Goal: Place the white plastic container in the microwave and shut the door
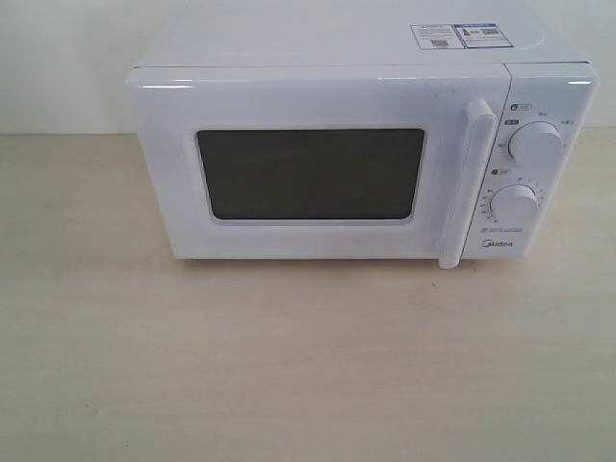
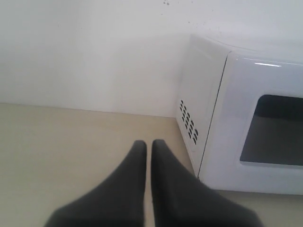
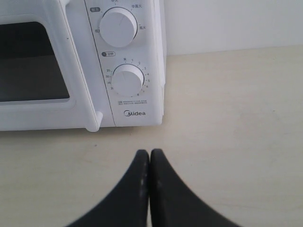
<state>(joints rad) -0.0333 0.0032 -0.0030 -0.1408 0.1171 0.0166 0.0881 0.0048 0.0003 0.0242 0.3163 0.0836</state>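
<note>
Nearest the cameras: the left end effector [image 2: 148,143], two dark, matte, tapered fingers drawn together with only a hairline between them, holding nothing. The right end effector [image 3: 149,152] is the same, its fingers pressed tip to tip and empty. Both are held well above the pale, faintly grained wooden worktop [image 1: 289,366], one off each front corner of the oven. I judge this a parked, out-of-the-way pose that leaves the front clear.

Middle ground: bare worktop, matte, no loose objects showing.

Further back: the white, glossy, boxy Midea countertop microwave [image 1: 337,48], set square to the exterior camera. Its white door [image 1: 308,101] with rounded corners sits flush and shut. The dark rectangular window [image 1: 310,173] shows nothing behind it. A vertical white bar handle [image 1: 464,183] stands at the door's right edge (the likely pull point, nearest the right arm). Right of the handle are two round, smooth white dials, upper [image 1: 536,142] and lower [image 1: 514,204]. Slanted vent slots [image 2: 188,124] are on the left flank, printed labels [image 1: 454,36] on top.

The white plastic container appears in no view. Whether it is already inside, I cannot tell.

Farthest: a plain white wall [image 1: 58,58].
</note>
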